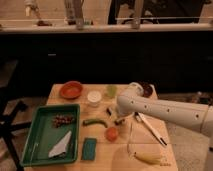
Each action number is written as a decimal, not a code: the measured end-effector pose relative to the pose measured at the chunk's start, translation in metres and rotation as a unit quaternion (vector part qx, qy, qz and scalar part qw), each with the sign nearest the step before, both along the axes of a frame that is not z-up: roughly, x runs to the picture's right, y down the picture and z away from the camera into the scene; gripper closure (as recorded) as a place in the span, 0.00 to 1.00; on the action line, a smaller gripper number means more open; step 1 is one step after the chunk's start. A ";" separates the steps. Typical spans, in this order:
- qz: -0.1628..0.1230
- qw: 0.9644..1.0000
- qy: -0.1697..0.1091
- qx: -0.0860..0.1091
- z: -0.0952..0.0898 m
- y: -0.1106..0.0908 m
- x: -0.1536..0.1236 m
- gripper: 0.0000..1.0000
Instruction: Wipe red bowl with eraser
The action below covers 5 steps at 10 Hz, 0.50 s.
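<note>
The red bowl is shallow and orange-red and sits at the table's back left corner. A small dark block, apparently the eraser, lies near the table's middle, in front of the white cup. My gripper hangs low over the table just right of that block and far from the red bowl. It looks dark under the white arm, which reaches in from the right.
A dark maroon bowl sits at the back right, partly behind the arm. A white cup and a green cup stand at the back. There is a green tray, a teal sponge, a green vegetable, an orange fruit, a banana and white utensils.
</note>
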State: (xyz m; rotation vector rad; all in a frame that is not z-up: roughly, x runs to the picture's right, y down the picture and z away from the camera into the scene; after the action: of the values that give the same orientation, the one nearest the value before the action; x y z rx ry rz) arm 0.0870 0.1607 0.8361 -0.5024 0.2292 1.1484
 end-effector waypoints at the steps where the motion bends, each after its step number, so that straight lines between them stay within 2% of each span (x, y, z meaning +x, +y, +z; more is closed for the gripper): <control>1: -0.013 1.000 -0.001 0.000 0.001 0.001 -0.008 0.20; 5: -0.045 0.999 -0.011 -0.001 0.008 0.004 -0.020 0.20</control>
State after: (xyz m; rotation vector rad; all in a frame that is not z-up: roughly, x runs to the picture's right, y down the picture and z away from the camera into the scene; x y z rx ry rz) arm 0.0668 0.1647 0.8441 -0.5017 0.2312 1.0538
